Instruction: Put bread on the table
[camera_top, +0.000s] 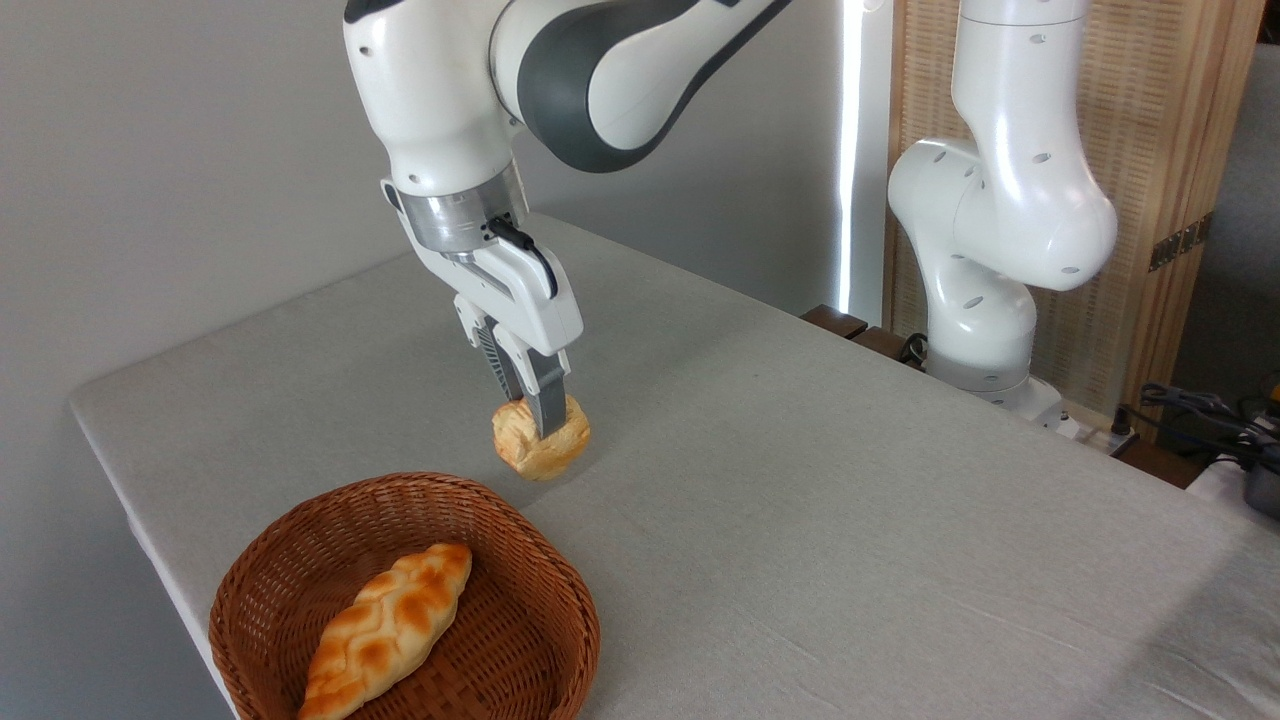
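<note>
Directly beneath the hand (532, 405), the bread (540, 445) sits clamped between its fingers, at or just above the tabletop (850, 480), beside the basket (560, 590); release needs only opening.

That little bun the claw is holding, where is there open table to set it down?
Bare cloth of the table runs from the bun in the gripper rightward to the arm's base. More lies behind the bun. Crowded only front-left: the basket with the braided loaf.
</note>
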